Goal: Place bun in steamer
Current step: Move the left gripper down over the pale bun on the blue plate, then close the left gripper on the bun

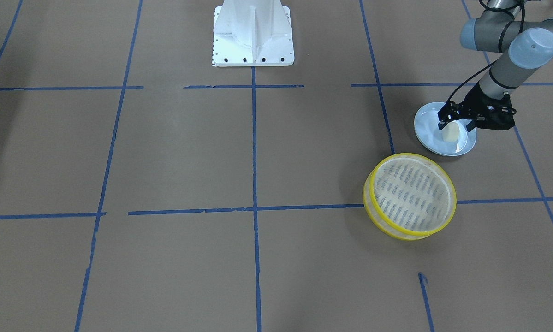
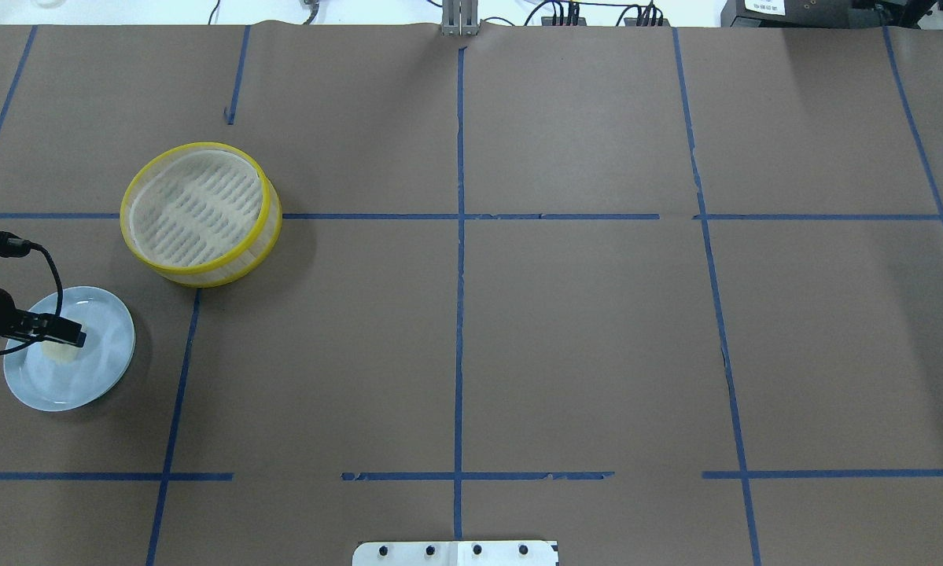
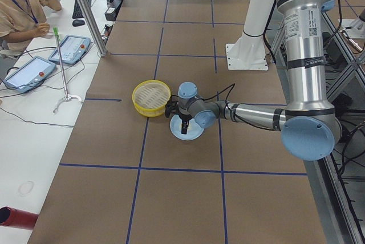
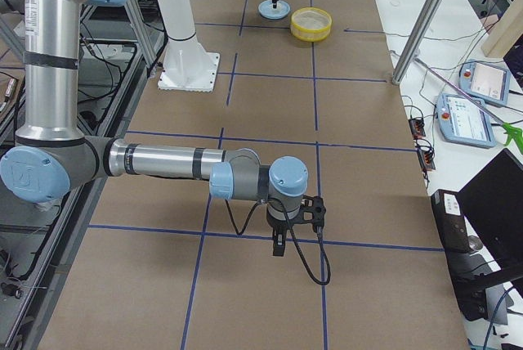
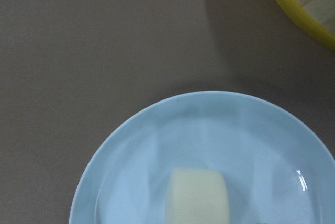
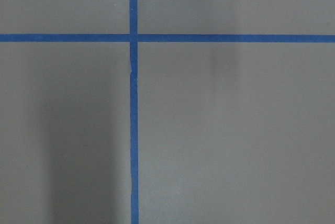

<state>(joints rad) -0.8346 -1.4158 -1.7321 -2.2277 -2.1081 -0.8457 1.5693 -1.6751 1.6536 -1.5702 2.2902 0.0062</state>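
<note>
Left claw [image 1: 456,127] hangs over the pale blue plate [image 1: 426,133] with its two fingers apart, one on either side of the top of the bun [image 1: 450,133]. It reads as open and gripping nothing. The bun sits on the plate directly under the claw, slightly off the plate's middle, and the wrist view shows it cut off by the bottom edge, with no finger pressing on it. The step in hand looks like the pick-up, with the claw lined up but the bun not yet taken. Next the claw probably needs to come down a little further so the fingers reach the bun's sides, then close gently, since so small and smooth a lump could slip or squash. Rightward of the claw and further out from the robot stands the steamer [image 1: 412,193], near the plate but not touching it, its slotted base bare. The carry is therefore short: lift above the yellow rim, move over, lower, release. Far off to the right, the right claw [image 4: 278,244] hovers above the brown table [image 2: 581,338] near a blue tape cross [image 6: 133,38]. I cannot tell whether it is open or closed.
</note>
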